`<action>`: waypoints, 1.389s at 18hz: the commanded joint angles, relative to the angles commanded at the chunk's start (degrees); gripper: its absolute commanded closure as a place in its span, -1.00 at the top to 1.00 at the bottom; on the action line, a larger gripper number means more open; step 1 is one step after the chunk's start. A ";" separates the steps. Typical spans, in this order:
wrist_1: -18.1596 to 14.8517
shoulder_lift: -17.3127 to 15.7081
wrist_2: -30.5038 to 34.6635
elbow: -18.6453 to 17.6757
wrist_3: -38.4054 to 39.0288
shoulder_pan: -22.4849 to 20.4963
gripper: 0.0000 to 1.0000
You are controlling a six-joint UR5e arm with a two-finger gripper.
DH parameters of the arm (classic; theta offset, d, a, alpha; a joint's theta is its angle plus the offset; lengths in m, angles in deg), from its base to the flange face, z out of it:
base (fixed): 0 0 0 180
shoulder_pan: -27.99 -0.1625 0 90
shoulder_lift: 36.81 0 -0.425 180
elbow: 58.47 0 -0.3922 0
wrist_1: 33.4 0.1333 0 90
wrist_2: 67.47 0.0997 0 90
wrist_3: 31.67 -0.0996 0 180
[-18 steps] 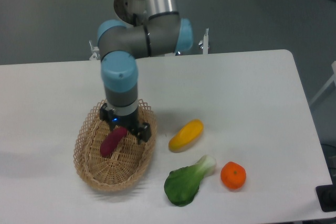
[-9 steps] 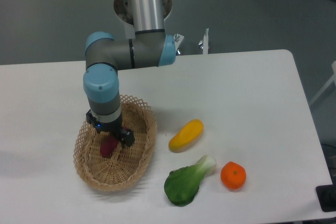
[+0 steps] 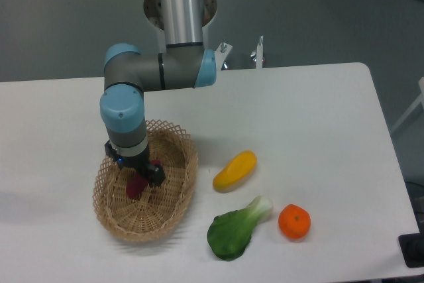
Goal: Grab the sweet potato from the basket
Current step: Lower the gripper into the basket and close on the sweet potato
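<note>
Gripper down inside basket, right over sweet potato; potato partly hidden, lying on basket floor. Jaw spread: wide open. Best to centre on tuber's middle, squeeze across narrow width, lift straight, clear rim.

Place: robot lab or test cell
Arm: grey-and-blue industrial arm on a steel column
Bench: bare white bench, grey floor behind
Props: basket under the hand; squash, greens, orange laid out to its right
</note>
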 joint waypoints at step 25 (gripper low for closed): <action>0.00 -0.17 1.67 0.35 -0.62 0.00 -0.29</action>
